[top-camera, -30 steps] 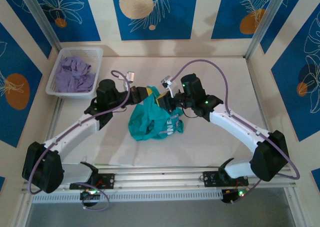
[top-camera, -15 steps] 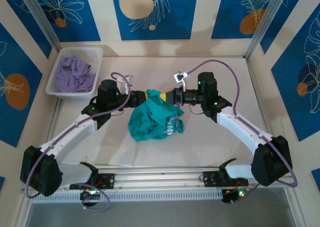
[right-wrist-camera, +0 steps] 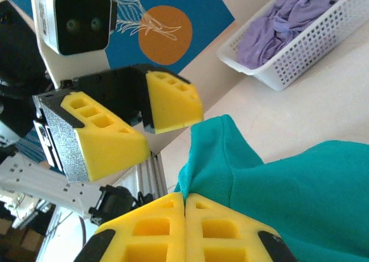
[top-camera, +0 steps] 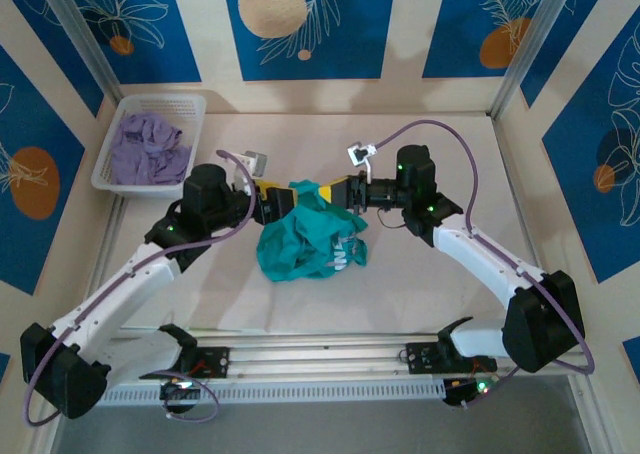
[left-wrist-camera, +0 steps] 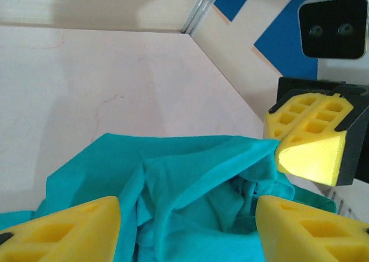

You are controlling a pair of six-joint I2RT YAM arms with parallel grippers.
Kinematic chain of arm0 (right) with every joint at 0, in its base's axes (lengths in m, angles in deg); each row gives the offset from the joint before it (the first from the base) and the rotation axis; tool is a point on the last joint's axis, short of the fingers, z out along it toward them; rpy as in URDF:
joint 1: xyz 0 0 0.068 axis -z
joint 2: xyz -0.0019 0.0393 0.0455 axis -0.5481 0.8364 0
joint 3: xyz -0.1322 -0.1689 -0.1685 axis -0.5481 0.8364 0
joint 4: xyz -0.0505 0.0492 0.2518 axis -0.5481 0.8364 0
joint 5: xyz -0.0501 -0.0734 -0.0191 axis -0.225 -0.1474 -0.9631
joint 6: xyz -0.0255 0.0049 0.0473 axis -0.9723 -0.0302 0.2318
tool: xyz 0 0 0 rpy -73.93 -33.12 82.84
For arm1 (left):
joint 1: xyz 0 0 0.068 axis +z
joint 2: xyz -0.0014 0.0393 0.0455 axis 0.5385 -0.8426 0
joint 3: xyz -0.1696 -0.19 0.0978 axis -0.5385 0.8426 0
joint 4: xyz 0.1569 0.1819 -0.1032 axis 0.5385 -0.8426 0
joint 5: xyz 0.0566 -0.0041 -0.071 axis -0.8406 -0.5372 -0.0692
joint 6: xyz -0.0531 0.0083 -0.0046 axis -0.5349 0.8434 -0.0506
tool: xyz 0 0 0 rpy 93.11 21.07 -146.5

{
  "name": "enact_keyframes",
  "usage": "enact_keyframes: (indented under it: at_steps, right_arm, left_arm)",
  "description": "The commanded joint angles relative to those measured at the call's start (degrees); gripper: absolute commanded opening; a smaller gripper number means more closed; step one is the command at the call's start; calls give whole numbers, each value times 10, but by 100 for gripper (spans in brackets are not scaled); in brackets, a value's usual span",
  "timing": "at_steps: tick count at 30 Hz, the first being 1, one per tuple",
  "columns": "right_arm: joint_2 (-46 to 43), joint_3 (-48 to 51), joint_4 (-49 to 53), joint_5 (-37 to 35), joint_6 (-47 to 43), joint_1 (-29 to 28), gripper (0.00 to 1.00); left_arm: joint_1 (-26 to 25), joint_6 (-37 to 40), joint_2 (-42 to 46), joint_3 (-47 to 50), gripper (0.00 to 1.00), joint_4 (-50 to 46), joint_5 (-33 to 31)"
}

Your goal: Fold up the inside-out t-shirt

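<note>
Since a second ago your left gripper (top-camera: 268, 202) has let go and backed off toward its own side, elbow dropped lower; the right gripper (top-camera: 333, 192) has risen a little, still holding the cloth. Left claw is now released: in the left wrist view the left gripper's (left-wrist-camera: 187, 227) fingers stand wide apart with teal folds lying between them, and I cannot tell if the cloth brushes the pads. Right claw is clenched: the right gripper (right-wrist-camera: 184, 227) has its pads pressed together, pinching a peak of the inside-out t-shirt (right-wrist-camera: 300, 181). The inside-out t-shirt (top-camera: 310, 239) sits mid-table (top-camera: 450, 144) as a crumpled heap, its raised peak held between the two claws and the bulk sagging toward the near edge. Key relation, as I judge it: the free fabric lies directly ahead of and just below your left claw, closer to it than to anything else, so the next regrasp is the left arm's. The heap's long axis runs roughly from the pinch down toward you. Hard to read: collar, sleeves and hem are lost in the bunching; some white marking shows on the heap's right side, too small to tell what. The basket (top-camera: 160, 100) holding the lavender garment (top-camera: 148, 146) stands well apart at far left.
</note>
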Motion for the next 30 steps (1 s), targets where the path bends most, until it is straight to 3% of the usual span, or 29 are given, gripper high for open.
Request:
enact_keyframes:
  at_steps: [1,6,13,22,30]
  right_arm:
    - [-10,-12,39,41,-64,-6,0]
    - [-30,-22,105,57,-133,-6,0]
    - [-44,-24,133,22,-157,-2,0]
    - [-48,-20,130,14,-148,10,0]
    - [-47,-22,145,-18,-133,21,0]
  left_arm:
    - [-5,64,-20,-40,66,-35,2]
    - [-5,136,-55,-79,68,-100,33]
    - [-5,105,-83,-77,62,-79,166]
    - [-9,106,-90,-70,70,-82,157]
    - [-11,97,-82,-56,71,-50,186]
